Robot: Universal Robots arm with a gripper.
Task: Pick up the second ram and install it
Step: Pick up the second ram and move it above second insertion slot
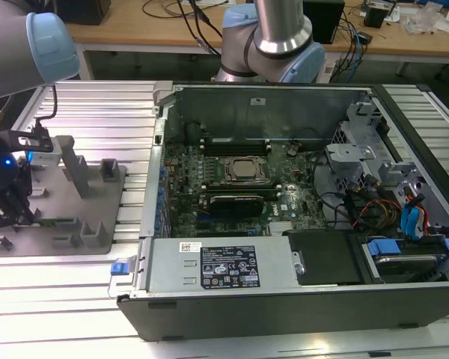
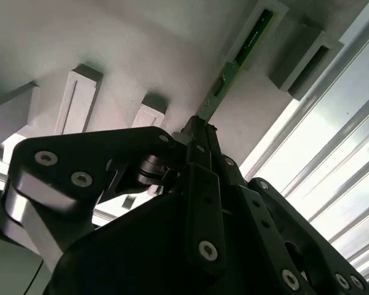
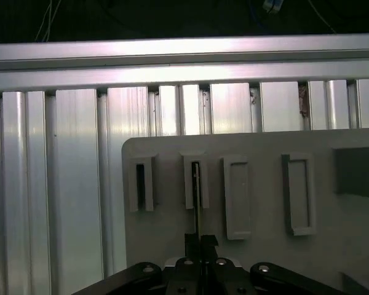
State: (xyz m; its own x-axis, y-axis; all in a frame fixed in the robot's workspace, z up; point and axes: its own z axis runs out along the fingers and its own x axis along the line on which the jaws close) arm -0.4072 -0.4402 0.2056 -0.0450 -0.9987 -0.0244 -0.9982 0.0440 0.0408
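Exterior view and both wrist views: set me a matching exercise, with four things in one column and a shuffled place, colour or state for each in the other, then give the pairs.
Things
1. second ram
2. gripper
3. fixture plate
4. computer case

Places, colours, states
A. grey, lying on the slotted table at the exterior view's left
B. open, with its motherboard exposed, in the middle of the exterior view
C. green, standing edge-on in the slot of a grey block
D. jaws closed on a thin green stick

Pairs: 1-C, 2-D, 3-A, 4-B
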